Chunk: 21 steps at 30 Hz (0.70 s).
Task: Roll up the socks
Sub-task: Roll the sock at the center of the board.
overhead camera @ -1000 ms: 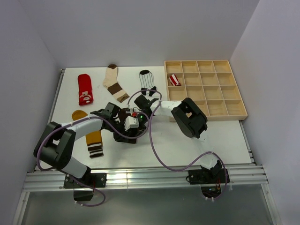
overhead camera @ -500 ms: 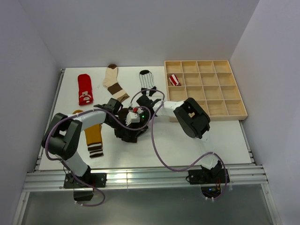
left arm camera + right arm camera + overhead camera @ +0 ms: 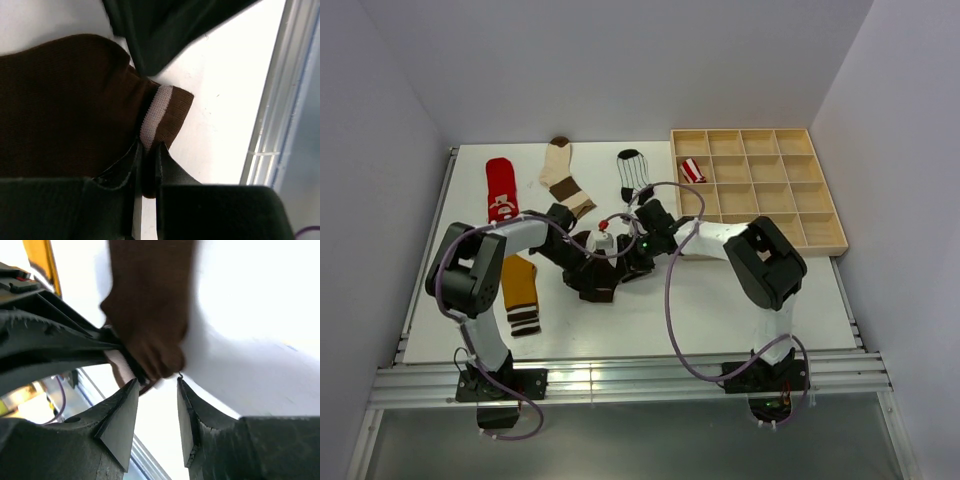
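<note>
The dark brown sock lies bunched on the white table between the two grippers, its pale-banded cuff turned up. My left gripper is shut on that cuff edge. My right gripper stands open just off the brown sock, nothing between its fingers. In the top view both grippers meet mid-table over the sock. Other socks lie flat: red with white pattern, cream-and-brown, white with black stripes, mustard. A red-white striped sock sits in a tray compartment.
A wooden tray with a grid of compartments stands at the back right. A metal rail runs along the table's near edge. Purple cables loop from both arms over the table's middle.
My right gripper opened and let go of the brown sock, and its arm swung right. My left gripper closed on the cuff, staying in place over the sock.
</note>
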Motion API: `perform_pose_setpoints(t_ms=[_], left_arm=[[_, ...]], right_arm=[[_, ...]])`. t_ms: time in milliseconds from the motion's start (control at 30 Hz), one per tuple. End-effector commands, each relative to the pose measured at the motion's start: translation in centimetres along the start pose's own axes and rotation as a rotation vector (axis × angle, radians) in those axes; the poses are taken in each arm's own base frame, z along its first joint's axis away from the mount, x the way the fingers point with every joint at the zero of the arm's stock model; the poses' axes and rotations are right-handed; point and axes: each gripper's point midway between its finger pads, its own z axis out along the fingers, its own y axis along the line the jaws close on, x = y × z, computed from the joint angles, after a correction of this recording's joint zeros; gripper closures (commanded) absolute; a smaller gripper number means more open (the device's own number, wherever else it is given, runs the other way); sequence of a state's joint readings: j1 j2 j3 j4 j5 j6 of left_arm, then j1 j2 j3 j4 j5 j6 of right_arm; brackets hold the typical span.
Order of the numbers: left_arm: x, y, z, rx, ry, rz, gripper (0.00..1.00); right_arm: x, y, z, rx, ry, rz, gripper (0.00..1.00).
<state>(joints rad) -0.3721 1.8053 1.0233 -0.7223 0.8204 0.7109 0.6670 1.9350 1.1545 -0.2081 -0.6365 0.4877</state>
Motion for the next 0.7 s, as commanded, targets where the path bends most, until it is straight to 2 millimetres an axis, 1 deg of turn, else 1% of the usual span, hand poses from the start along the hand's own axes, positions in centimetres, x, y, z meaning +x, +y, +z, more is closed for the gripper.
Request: perform_pose_setpoints(t_ms=[0,33,67,100,133,167,200,233,267,300,333,367,400,433,467,500,533,600,633,667], left_arm=[[1.9,0.8,-0.1,0.023,0.063,-0.048,1.00],[1.7,0.7,-0.3,0.034,0.063,-0.062,1.00],[1.8,0.7,-0.3,0.049,0.071,-0.071,1.00],[2.3,0.9,-0.1,0.067,0.084,-0.099,1.00],[2.1,1.2,-0.1,0.073,0.086,-0.108,1.00],[2.3,0.9,-0.2,0.092,0.097,-0.133,1.00],[2.7,0.9,0.0,0.116,0.105,-0.158,1.00],[2.3,1.1,-0.2,0.123,0.097,-0.164,1.00],[2.4,1.0,-0.3,0.135,0.102,-0.188,1.00],[2.7,1.2,-0.3,0.146,0.108,-0.214,1.00],[2.3,1.5,-0.4,0.144,0.106,-0.221,1.00],[2.2,1.6,-0.5,0.149,0.106,-0.232,1.00],[2.7,1.2,-0.4,0.181,0.127,-0.272,1.00],[2.3,1.4,-0.5,0.190,0.121,-0.271,1.00],[2.3,1.2,-0.5,0.207,0.125,-0.289,1.00],[2.6,1.0,-0.4,0.231,0.135,-0.323,1.00],[2.5,1.2,-0.5,0.233,0.137,-0.326,1.00],[2.8,1.4,-0.3,0.233,0.153,-0.347,1.00],[2.7,1.5,-0.3,0.232,0.158,-0.361,1.00],[2.8,1.6,-0.2,0.237,0.165,-0.381,1.00]], right_arm=[[-2.4,0.6,-2.0,0.037,-0.146,-0.018,0.56],[-2.4,0.0,-2.1,0.066,-0.170,-0.015,0.56],[-2.5,-0.2,-2.4,0.083,-0.194,-0.018,0.56],[-2.9,0.3,-3.3,0.083,-0.229,-0.029,0.56],[-2.4,-0.1,-3.4,0.092,-0.241,-0.030,0.56],[-2.9,0.3,-4.3,0.095,-0.286,-0.037,0.56],[-2.9,0.2,-4.6,0.100,-0.308,-0.038,0.56],[-2.5,-0.1,-4.8,0.105,-0.328,-0.044,0.55],[-2.6,0.5,-5.5,0.097,-0.352,-0.072,0.55],[-2.7,0.2,-5.9,0.119,-0.376,-0.083,0.55],[-1.9,-0.3,-6.0,0.135,-0.373,-0.089,0.55],[-2.6,0.8,-6.8,0.115,-0.419,-0.143,0.55],[-2.5,1.1,-6.9,0.128,-0.434,-0.168,0.55],[-2.3,1.4,-7.0,0.137,-0.438,-0.194,0.54],[-2.3,1.8,-7.1,0.148,-0.441,-0.249,0.54],[-2.4,2.9,-6.9,0.164,-0.450,-0.298,0.54],[-2.1,2.9,-6.8,0.197,-0.437,-0.327,0.54],[-1.6,3.6,-5.8,0.244,-0.409,-0.438,0.54],[-1.0,5.1,-5.1,0.262,-0.395,-0.502,0.54],[-0.6,5.0,-4.1,0.286,-0.360,-0.557,0.54]])
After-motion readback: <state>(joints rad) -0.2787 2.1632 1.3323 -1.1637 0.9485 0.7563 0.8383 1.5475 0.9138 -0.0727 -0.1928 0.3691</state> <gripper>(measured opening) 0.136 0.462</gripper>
